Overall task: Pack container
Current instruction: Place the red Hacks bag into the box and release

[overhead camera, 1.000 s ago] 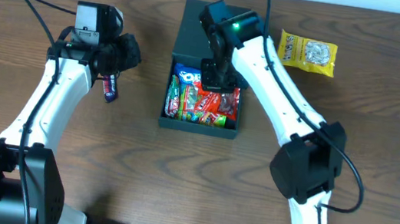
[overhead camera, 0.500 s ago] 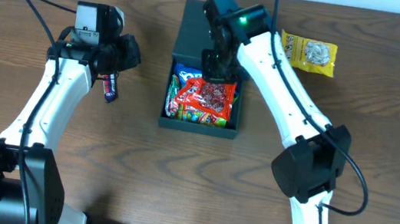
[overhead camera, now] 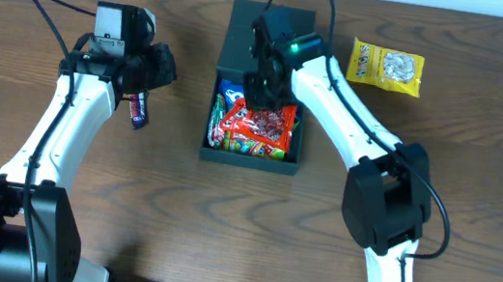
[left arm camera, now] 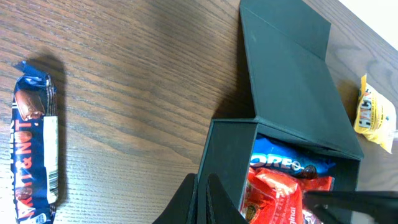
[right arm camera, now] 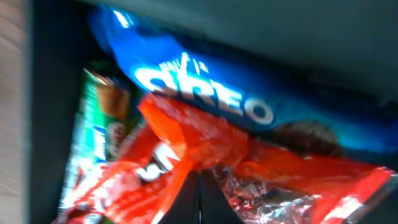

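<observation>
container (overhead camera: 249,157) is lying open. right gripper (right arm camera: 200,183) is pinching red packet (right arm camera: 205,146) inside it. left gripper (left arm camera: 201,190) is hovering shut, empty, near blue bar (left arm camera: 34,162).

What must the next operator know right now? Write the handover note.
Left hand: shut, empty, above the table left of the container.
Right hand: shut, apparently pinching the red packet inside the container.
Done: Oreo packet, green packet and red packet are in the container.
Left: blue bar and yellow packet lie on the table; lid open.
</observation>
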